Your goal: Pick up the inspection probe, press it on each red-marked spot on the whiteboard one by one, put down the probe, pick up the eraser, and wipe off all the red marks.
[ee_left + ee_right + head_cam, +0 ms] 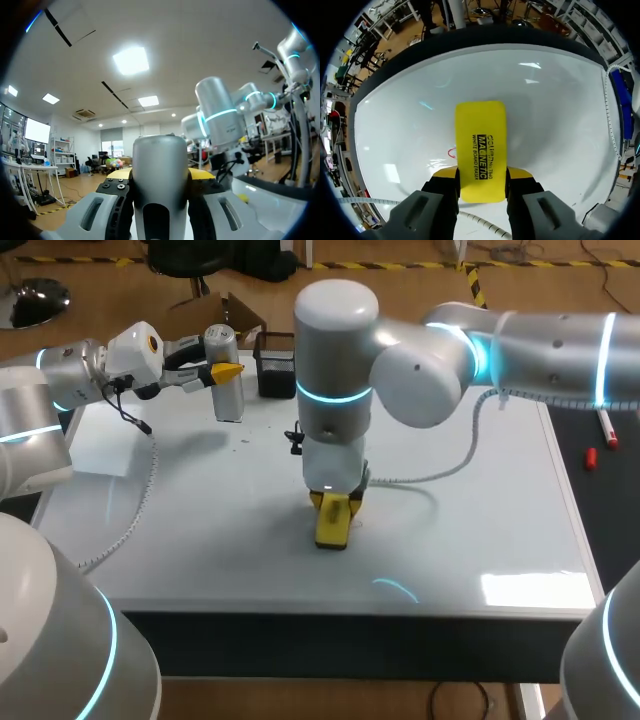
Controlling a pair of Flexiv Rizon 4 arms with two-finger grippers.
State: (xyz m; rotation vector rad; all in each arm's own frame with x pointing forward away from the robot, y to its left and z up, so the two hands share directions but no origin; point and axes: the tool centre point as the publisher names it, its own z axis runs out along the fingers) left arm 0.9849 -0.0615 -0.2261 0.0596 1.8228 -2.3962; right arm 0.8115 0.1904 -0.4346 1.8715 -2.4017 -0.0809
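- The yellow rectangular magnetic eraser [481, 150] is sitting between the fingers of the right gripper [481, 176], which are clamping it from both long sides. It is pointing down at the glossy white whiteboard [545, 115], near the board's middle.
- A small red pen mark [451, 153] is showing just beside the eraser's edge, not yet wiped. No other red marks are showing in any view.
- The silver cylindrical inspection probe [229, 390] is standing upright over the board's far left part. The left gripper [222, 371] is gripping it from both sides. I cannot tell whether its base is touching the board.
- A black open box [275, 370] is sitting just beside the probe at the far edge.
- Progress, as a judgement: the probing looks finished, since the eraser is picked up and at the board. The wiping is looking close to done, with at least this one mark left. The probe is not looking released, as the left gripper is clamping it.
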